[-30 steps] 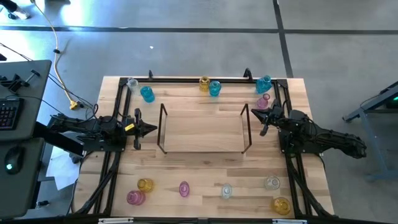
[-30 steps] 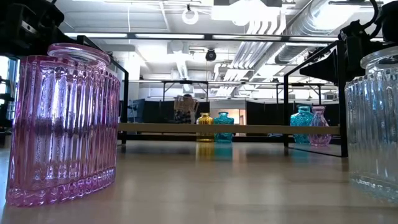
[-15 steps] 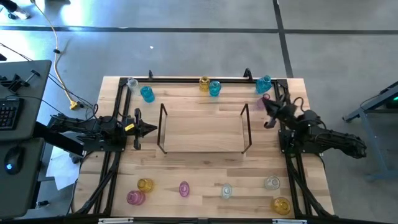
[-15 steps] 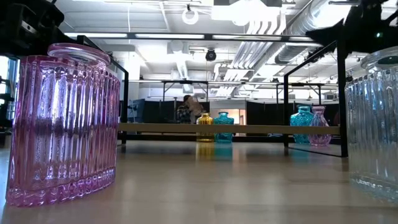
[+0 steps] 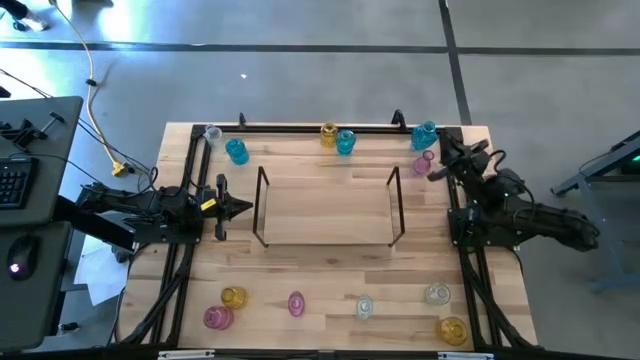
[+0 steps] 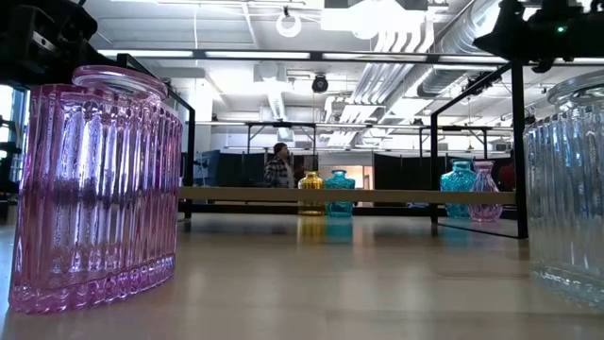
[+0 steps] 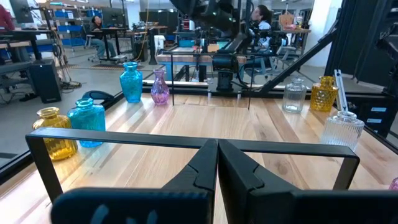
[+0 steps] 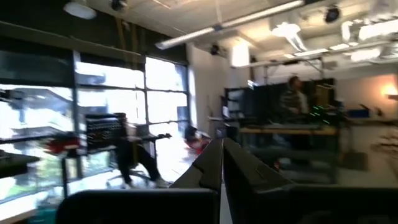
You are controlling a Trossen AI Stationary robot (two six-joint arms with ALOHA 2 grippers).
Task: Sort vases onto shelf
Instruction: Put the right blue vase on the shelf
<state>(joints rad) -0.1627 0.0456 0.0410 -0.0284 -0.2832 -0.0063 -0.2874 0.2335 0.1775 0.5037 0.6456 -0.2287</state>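
Note:
The shelf (image 5: 325, 205), a light board with dark wire ends, lies mid-table. Several vases stand along the table's far edge, among them a cyan one (image 5: 424, 135) and a pink one (image 5: 422, 163) at the far right. Several more stand along the near edge, such as an amber one (image 5: 452, 329). My left gripper (image 5: 245, 207) is shut and level, just left of the shelf's left wire frame (image 7: 186, 144). My right gripper (image 5: 441, 152) is shut, raised and tipped upward beside the pink vase, touching nothing. Its wrist view shows its shut fingers (image 8: 211, 163) against the room.
A black frame (image 5: 320, 128) runs along the table's far edge and down both sides. In the low view a ribbed pink vase (image 6: 94, 189) and a clear one (image 6: 566, 189) stand close to the camera. A person (image 6: 277, 166) is in the room behind.
My right gripper has risen and tipped upward, swinging toward the table's far edge near the pink and cyan vases, and has stayed shut. No vase has moved.

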